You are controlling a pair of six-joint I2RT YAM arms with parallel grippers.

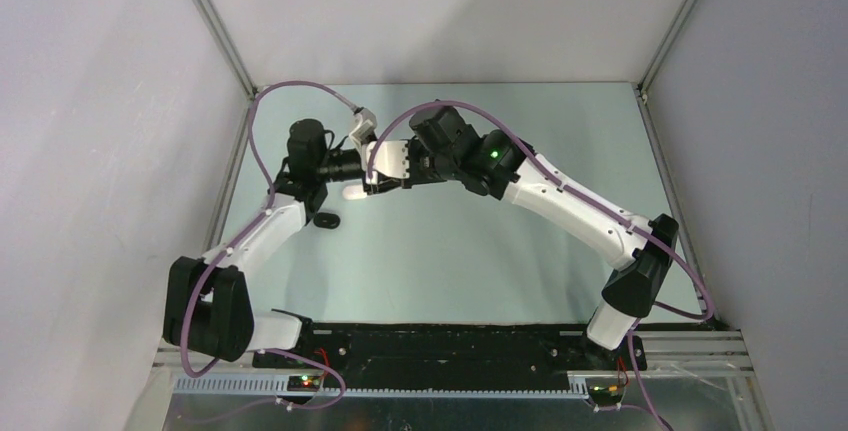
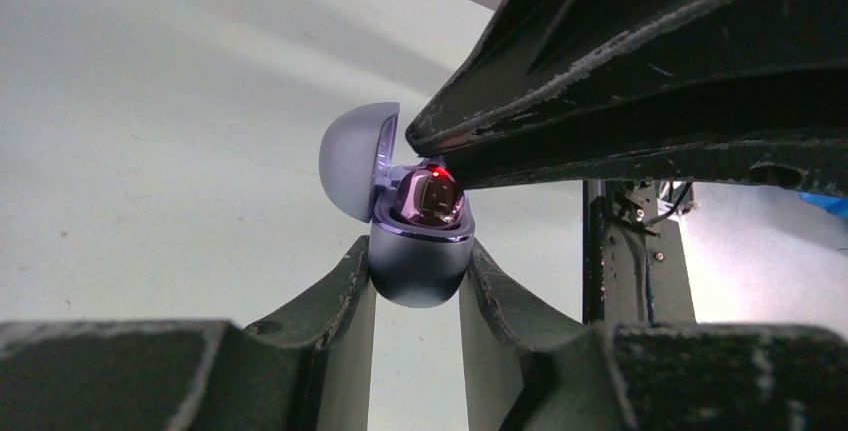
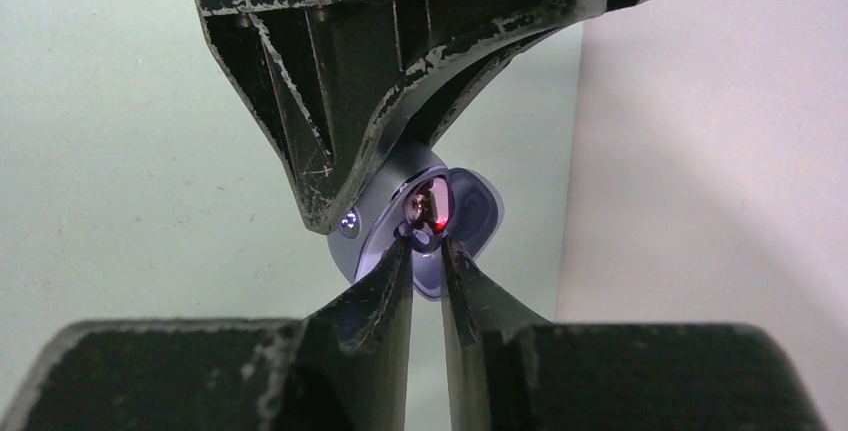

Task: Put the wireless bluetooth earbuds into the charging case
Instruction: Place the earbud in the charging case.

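Earbud (image 2: 432, 196), a lavender one glowing red, is sitting in the mouth of the charging case (image 2: 420, 276), and we are judging it seated or very nearly so. The left gripper (image 2: 418, 251) is clamping the case's lower shell from both sides, holding it clear of the table (image 1: 450, 271). The lid (image 2: 350, 161) is standing open on the side away from the other arm.

The right gripper (image 3: 427, 249) is pointing straight into the case's mouth, so the bud is lying dead ahead of its fingertips, touching or just beside them. Its jaws are showing a narrow slit between them. We cannot tell whether they are pinching the bud's edge or standing clear of it.

In the overhead view the two arms are meeting nose to nose along a left-to-right line, leaving the right arm the only one free to act on the bud. We are judging that the coming move turns on this line. Any retreat wants to run straight back along the fingers, away from the lid, since a sideways drag risks tipping the bud out of its socket.
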